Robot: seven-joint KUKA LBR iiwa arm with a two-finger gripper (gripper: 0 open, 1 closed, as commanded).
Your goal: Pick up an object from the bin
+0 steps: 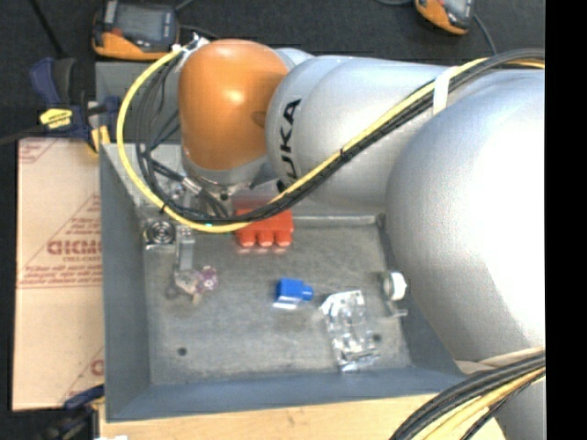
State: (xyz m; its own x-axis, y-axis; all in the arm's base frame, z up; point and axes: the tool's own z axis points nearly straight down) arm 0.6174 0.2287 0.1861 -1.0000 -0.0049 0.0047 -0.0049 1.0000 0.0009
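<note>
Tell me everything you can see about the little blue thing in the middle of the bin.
The blue thing is a small blocky piece, plastic by its look, with a white bit at its lower left end. It lies flat on the bin floor near the middle, slightly askew. Nothing touches it: a red block lies apart behind it, clear crumpled plastic apart to its right.

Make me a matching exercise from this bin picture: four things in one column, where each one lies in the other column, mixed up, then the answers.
Things
1. red block
2. blue piece
3. clear plastic wrapper
4. small purple thing

Places
A. middle of the bin floor
B. the view's left part of the floor, right at the gripper
C. by the far wall
D. toward the near right corner

Pairs: 1-C, 2-A, 3-D, 4-B
</note>
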